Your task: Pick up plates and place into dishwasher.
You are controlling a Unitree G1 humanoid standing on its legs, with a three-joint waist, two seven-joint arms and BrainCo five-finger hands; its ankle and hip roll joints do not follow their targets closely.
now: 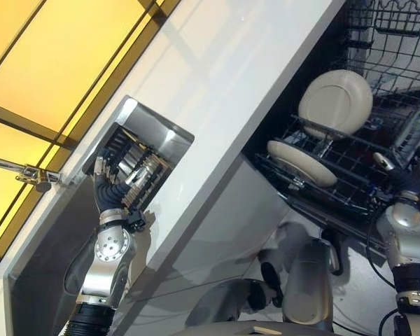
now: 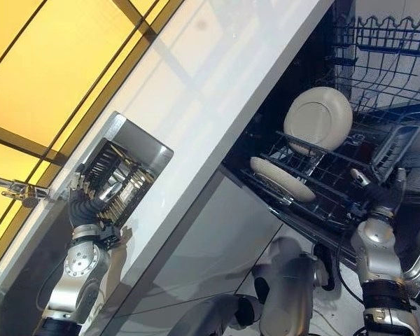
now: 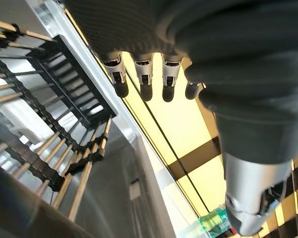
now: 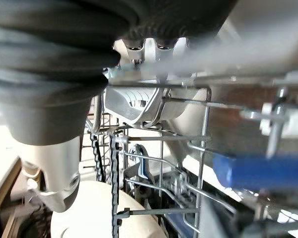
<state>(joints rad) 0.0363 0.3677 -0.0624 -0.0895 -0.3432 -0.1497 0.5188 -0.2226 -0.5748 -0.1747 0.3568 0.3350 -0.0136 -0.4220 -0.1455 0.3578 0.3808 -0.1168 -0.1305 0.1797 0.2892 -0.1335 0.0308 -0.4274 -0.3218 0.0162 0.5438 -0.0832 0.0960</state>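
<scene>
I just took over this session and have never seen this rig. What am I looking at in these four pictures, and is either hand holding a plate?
This is a humanoid robot with two arms, seen by four cameras. The two wide pictures come from a stereo camera on its head, looking down, so they show one scene twice. The other two come from cameras on the wrists, looking along each hand from very close.

The left hand is at a dish rack set in a sink in the white counter. Its wrist view shows straight fingers holding nothing.

The right hand is at the open dishwasher's lower rack, where two cream plates already sit: one upright, one lying tilted. Its fingers are open. No plate shows in either hand.
</scene>
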